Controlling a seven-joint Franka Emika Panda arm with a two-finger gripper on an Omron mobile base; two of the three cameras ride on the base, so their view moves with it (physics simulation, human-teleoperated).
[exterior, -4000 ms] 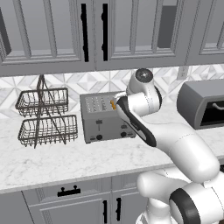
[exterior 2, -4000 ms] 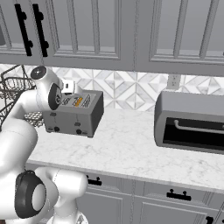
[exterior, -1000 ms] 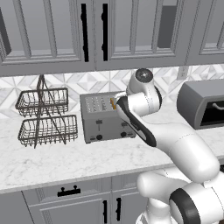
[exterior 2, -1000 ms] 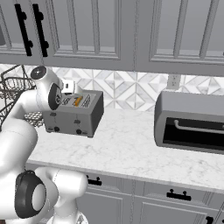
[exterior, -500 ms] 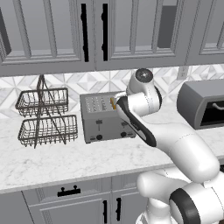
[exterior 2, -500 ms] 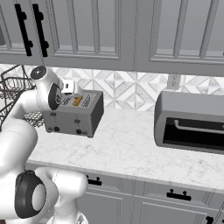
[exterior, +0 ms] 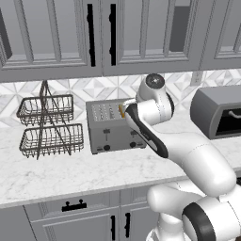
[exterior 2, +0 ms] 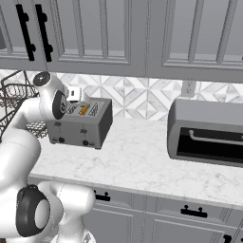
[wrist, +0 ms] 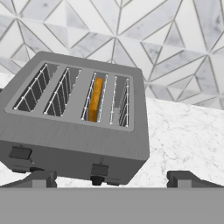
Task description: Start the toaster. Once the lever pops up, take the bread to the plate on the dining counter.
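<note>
The grey four-slot toaster (exterior: 113,127) (exterior 2: 84,124) (wrist: 74,135) stands on the marble worktop against the tiled wall. The bread (wrist: 95,99) (exterior 2: 84,109) (exterior: 121,111) sits edge-on as an orange strip in the third slot from the left, sunk inside the slot. Two small levers (wrist: 99,169) and dark knobs are on the toaster's front. My gripper (wrist: 112,178) hovers above the toaster's front edge, open, its fingertips (wrist: 41,178) wide apart and holding nothing. The plate and the dining counter are out of view.
A two-tier wire basket rack (exterior: 47,127) (exterior 2: 14,95) stands left of the toaster. A larger dark-grey rounded appliance (exterior: 219,110) (exterior 2: 206,130) sits to the right. Grey wall cabinets (exterior: 94,33) hang overhead, and bare worktop (exterior 2: 133,161) lies between the toaster and the appliance.
</note>
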